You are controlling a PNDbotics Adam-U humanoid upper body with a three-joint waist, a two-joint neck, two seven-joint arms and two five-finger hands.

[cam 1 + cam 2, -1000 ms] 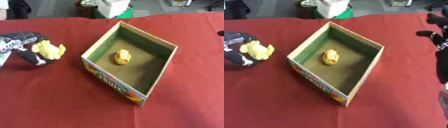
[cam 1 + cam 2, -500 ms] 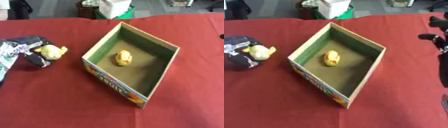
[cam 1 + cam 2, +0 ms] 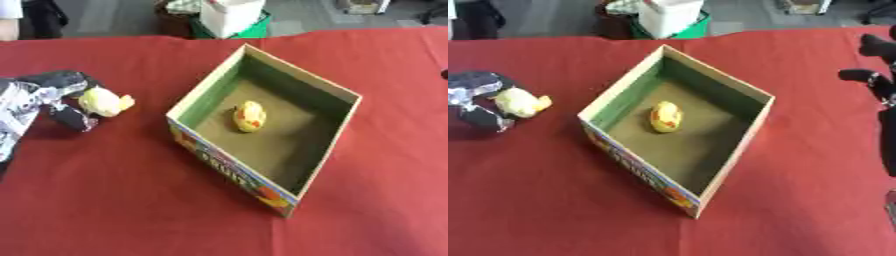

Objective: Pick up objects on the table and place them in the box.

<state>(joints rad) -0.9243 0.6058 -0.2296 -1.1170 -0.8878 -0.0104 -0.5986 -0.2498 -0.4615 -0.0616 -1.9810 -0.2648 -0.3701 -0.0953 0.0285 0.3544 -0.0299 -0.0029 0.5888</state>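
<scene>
At the far left of the red counter point(image 3: 114, 200), the left hand point(image 3: 42, 97) is seen low over the cloth, its black and silver fingers curled round a pale yellow toy point(image 3: 103, 102), which is pinched between them and juts out toward the box. To the right of that hand, a short way off, an open cardboard box point(image 3: 234, 164) is set askew on the counter, one corner turned toward the robot, with green inner walls and a printed fruit label on its near side. On the brown floor of the box, well apart from the left hand, a second small yellow toy point(image 3: 665, 116) with an orange mark is seen lying. At the right edge, beyond the box, the right hand point(image 3: 875, 82) is held above the counter, dark fingers spread and holding nothing.
</scene>
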